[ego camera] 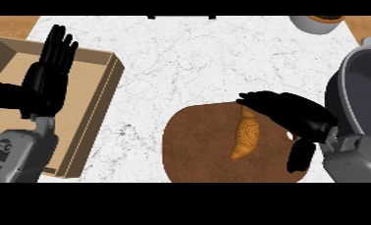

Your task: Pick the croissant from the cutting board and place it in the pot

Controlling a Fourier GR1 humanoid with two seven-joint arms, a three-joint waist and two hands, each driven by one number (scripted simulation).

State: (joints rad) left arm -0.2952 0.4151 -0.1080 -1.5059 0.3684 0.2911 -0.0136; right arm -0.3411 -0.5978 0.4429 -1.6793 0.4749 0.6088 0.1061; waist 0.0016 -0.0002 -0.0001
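Observation:
An orange-brown croissant [246, 134] lies on the round dark brown cutting board [199, 143] at the lower middle of the head view. My right hand [301, 116] is over the board's right side, fingers curved above the croissant's upper end, thumb hanging down at the right; the fingers do not enclose it. The grey pot [348, 91] stands at the right edge, only partly in view. My left hand [49, 74] rests open at the left, fingers up.
A shallow cardboard-coloured box [94, 101] lies at the left under my left hand. A pale bowl [315, 23] with something brown inside sits at the top right. The white marble counter [196, 62] stretches between the box and the pot.

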